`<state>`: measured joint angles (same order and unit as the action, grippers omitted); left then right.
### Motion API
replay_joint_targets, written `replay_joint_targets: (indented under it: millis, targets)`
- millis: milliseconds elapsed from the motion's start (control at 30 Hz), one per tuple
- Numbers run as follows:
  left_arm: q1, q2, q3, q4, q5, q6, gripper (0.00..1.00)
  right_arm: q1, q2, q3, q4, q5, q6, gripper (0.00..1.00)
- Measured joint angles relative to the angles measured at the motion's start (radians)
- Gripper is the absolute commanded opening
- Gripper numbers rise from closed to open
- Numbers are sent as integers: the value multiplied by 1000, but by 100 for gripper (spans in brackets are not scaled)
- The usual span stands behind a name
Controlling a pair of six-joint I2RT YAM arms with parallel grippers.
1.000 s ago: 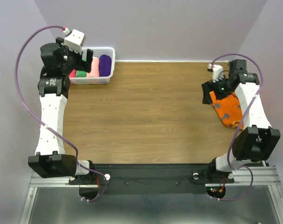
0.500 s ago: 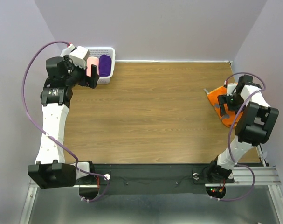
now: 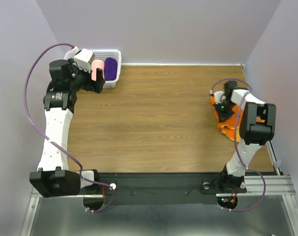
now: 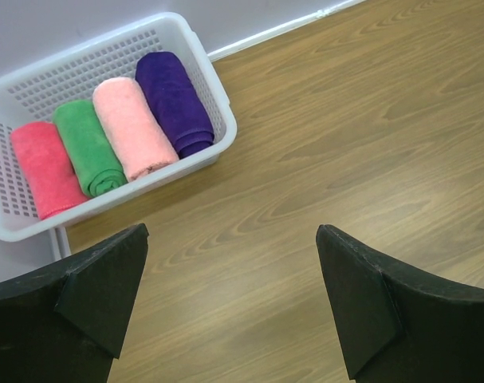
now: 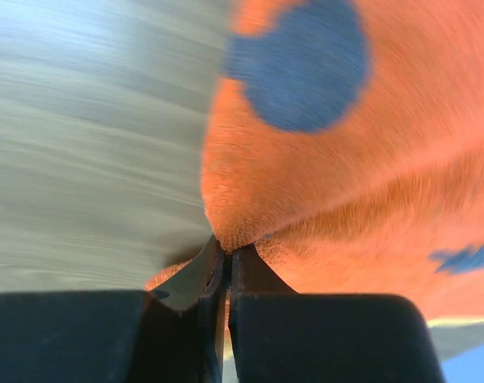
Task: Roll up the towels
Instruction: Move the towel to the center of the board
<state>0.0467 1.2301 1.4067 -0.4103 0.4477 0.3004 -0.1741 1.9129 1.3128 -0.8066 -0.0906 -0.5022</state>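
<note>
Orange towel (image 5: 305,199) edge nipped by the right gripper (image 5: 226,252) shows clearly only wrist-side; left gripper (image 4: 231,239) gapes.

The middle of the counter (image 3: 153,118) is lying open for passing; the basket (image 4: 14,207) is blocking the far-left corner, the orange towel (image 3: 226,130) crowding the right edge.

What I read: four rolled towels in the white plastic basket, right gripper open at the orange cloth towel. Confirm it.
Not open: the right wrist view shows the right gripper shut on the orange cloth towel. The rest holds.
</note>
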Motion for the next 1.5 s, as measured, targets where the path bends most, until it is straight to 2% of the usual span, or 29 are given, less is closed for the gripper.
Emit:
replay_joint_targets:
  millis: [100, 167, 200, 233, 300, 400, 500, 533, 600, 700, 733, 900, 1000, 1233, 1500]
  targets:
    - [0, 21, 0, -8, 11, -6, 99, 148, -11, -19, 3, 4, 2, 1]
    - [0, 35, 0, -16, 21, -11, 99, 262, -16, -26, 3, 5, 7, 9]
    - [0, 45, 0, -21, 33, -14, 99, 324, -18, -26, 1, 0, 16, 21]
    - [0, 53, 0, -24, 41, -15, 99, 372, -18, -26, 1, -8, 26, 51]
    - [0, 71, 0, -35, 63, -19, 99, 447, -20, -24, -2, -69, 57, 64]
    - [0, 98, 0, -45, 111, -27, 99, 521, -24, 8, -26, -240, 130, 66]
    - [-12, 109, -16, -32, 154, -33, 99, 513, -42, 66, -38, -340, 182, 66]
    - [-28, 109, -31, -28, 158, -33, 98, 496, -61, 93, -40, -357, 190, 63]
    - [-80, 108, -64, -20, 167, -32, 97, 455, -115, 136, -37, -351, 192, 60]
    - [-147, 108, -114, -4, 183, -33, 92, 339, -192, 158, -31, -330, 178, 48]
    - [-164, 109, -124, -2, 185, -33, 91, 289, -198, 163, -31, -327, 177, 47]
    - [-269, 111, -161, 27, 167, -17, 84, 50, -123, 164, -31, -255, 166, 43]
    - [-397, 107, -202, 53, 127, 18, 82, -37, -60, 160, -36, -212, 154, 43]
    - [-674, 161, -217, 70, 35, 85, 84, -86, 81, 227, -41, -194, 163, 47]
    - [-870, 258, -224, 116, -87, 185, 87, -87, 201, 314, -33, -260, 217, 46]
